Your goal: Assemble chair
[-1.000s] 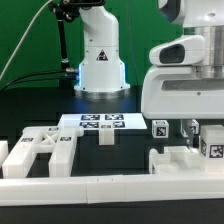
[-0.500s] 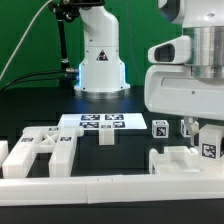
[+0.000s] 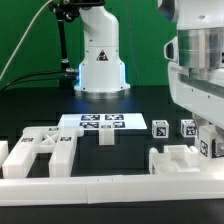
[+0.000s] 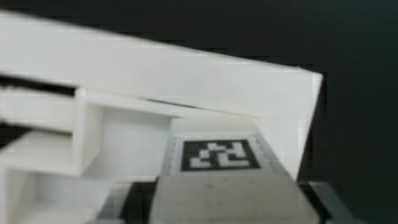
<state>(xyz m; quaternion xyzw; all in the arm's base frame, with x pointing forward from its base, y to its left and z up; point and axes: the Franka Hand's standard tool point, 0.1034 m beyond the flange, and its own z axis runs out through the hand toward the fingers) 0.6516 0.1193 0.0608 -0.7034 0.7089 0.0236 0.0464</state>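
**Gripping a Tagged Chair Leg at the Right of the Work Area**

The gripper was closed narrow on one tagged leg of the chair. In the wrist view, the dark fingers stood against both sides of the leg with no gap showing. The leg's square tag faced the wrist camera. Beyond the leg lay a white slab part with a square recess. The picture was blurred, so finer detail could not be read.

In the exterior view, the arm's white hand housing filled the exterior view's right and partly hid the fingers. Below it, the held leg showed only as a tagged face at the right edge, just beside a stepped white part resting on the black table.

Two small cubes sat just beyond the stepped part, side by side but apart, tags toward the camera. A small white block sat at the near edge of the marker board. A flat openwork part with several tags lay at the exterior view's left, well apart from the held leg. A low white rim wall ran along the near side. The robot base stood at the far centre.
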